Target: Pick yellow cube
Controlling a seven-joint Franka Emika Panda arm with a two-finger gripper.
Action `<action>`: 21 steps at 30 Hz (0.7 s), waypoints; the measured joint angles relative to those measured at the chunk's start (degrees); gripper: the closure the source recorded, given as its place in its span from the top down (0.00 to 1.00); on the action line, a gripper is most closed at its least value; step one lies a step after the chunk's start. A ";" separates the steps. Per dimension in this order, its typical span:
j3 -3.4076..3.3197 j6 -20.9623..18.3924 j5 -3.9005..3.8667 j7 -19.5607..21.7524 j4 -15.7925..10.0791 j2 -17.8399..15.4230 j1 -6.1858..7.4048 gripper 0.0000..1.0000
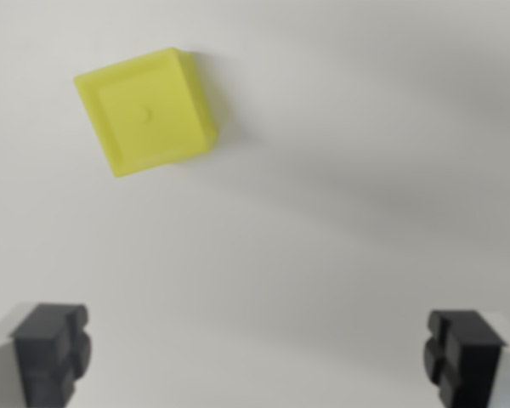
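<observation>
Pincer first: both dark fingertips sit at the bottom corners of the wrist view, one far on the view's left, one far on the view's right, with bare white table between them. So it's spread wide, and nothing is in it.

Moving outward, the cube is up in the upper part of the view, towards the view's left, well apart from both fingertips. It rests flat on the table, yellow, turned at an angle so its edges run diagonal to the line between my fingers. A faint round mark shows on its top face. Nothing else around it that I can see.

I'd call this the approach; no contact yet. To do it well, I want the cube centred between the fingertips before I go down, so the arm needs to travel forward and a bit to the view's left. I'd also twist the wrist so the pads meet two flat opposite faces, not the corners; a corner grip could spin it or squeeze it out. Then straight down, and close.

Pose: the camera looks almost straight down, so I judge the wrist near vertical, hovering above the table. Height I can't tell.
</observation>
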 joint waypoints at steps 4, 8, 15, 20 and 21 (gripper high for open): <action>0.00 1.02 -0.01 -0.79 0.19 1.22 0.48 1.00; 0.00 2.03 -0.03 -1.57 0.44 2.49 0.96 1.00; 0.00 3.70 -0.06 -2.96 0.99 4.77 1.78 1.00; 0.01 4.84 -0.08 -3.94 1.50 6.44 2.36 1.00; 0.01 5.07 -0.08 -4.14 1.62 6.77 2.48 1.00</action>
